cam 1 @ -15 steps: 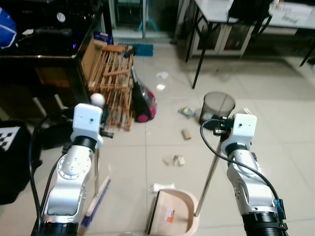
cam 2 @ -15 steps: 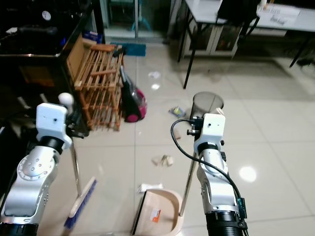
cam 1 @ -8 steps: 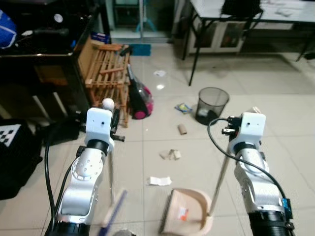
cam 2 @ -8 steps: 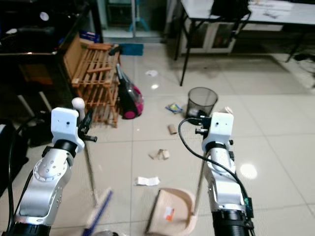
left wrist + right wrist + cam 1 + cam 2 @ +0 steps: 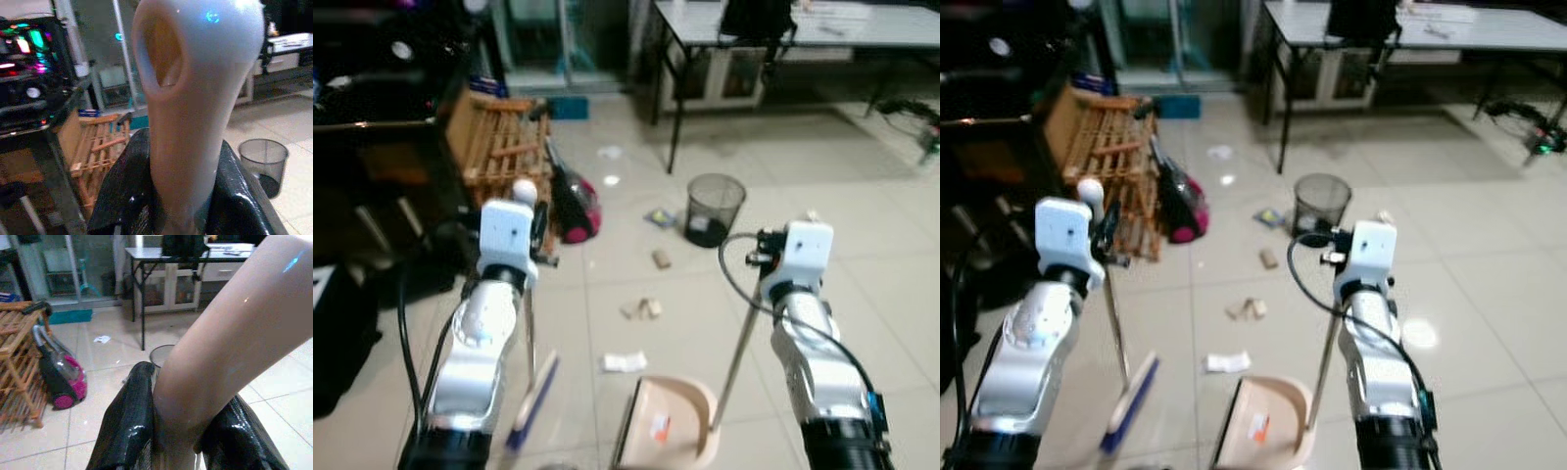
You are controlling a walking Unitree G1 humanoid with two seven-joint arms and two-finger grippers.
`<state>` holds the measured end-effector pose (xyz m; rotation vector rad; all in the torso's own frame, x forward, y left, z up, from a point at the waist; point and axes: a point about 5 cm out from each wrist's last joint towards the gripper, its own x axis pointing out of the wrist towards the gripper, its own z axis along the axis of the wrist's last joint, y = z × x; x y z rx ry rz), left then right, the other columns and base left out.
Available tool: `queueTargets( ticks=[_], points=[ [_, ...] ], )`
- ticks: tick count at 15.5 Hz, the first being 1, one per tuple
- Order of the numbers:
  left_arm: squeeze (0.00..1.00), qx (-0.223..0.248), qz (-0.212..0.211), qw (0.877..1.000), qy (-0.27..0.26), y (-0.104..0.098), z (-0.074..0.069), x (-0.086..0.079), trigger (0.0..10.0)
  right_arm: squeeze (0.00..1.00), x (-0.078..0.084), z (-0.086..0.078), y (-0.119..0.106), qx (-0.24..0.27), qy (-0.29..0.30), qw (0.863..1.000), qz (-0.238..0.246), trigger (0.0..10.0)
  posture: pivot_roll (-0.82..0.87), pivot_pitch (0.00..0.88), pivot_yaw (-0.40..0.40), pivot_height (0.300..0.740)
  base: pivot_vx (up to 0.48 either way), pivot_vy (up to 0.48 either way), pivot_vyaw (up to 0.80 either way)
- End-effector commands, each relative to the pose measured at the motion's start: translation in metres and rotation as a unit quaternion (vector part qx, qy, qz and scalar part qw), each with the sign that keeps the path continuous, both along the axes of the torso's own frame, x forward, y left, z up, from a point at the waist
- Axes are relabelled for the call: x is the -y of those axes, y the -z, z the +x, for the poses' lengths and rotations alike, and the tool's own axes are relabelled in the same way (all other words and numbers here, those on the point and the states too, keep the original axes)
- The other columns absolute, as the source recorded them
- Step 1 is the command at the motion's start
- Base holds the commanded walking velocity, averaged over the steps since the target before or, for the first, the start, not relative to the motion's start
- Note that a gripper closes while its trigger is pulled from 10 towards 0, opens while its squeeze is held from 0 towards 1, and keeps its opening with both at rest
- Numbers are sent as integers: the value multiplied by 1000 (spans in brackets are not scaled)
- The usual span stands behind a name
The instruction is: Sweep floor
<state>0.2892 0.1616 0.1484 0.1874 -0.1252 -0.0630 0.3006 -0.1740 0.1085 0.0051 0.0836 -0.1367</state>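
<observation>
- Below the left gripper (image 5: 168, 196), clamped on the broom (image 5: 1126, 403), bristles sit closer to the dustpan (image 5: 666, 431) than earlier.
- Right gripper (image 5: 178, 431) grips the dustpan handle.
- Paper scraps (image 5: 624, 362) lie ahead on pale tiles (image 5: 862, 284); bin (image 5: 715, 208) beyond.

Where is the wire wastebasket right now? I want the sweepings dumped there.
In the left eye view the wire wastebasket stands on the tiled floor ahead, slightly to the robot's right, near the black table leg.

- I see a pale tiled floor (image 5: 862, 294) with glare.
- A wooden rack (image 5: 499, 147) stands well left of the mesh bin (image 5: 715, 208).
- Behind the bin, a dark-legged table (image 5: 783, 24) and white cabinets (image 5: 724, 78).
- A dark desk (image 5: 372, 127) left of the rack.
</observation>
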Motion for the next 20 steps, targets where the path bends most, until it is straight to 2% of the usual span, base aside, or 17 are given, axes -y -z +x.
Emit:
queueTargets(
  ticks=[1, 20],
  points=[
    [0, 21, 4, 1000, -1, -9, 3, -1, 10000, 0, -3, 3, -11, 19, -2, 1000, 2, 10000, 19, 19, -2, 740, 356, 0, 0],
    [0, 26, 7, 1000, 2, -9, 4, -3, 10000, 0, -1, 4, -9, 19, 3, 1000, 2, 10000, 20, 23, 0, 740, 361, 0, 0]
  ],
)
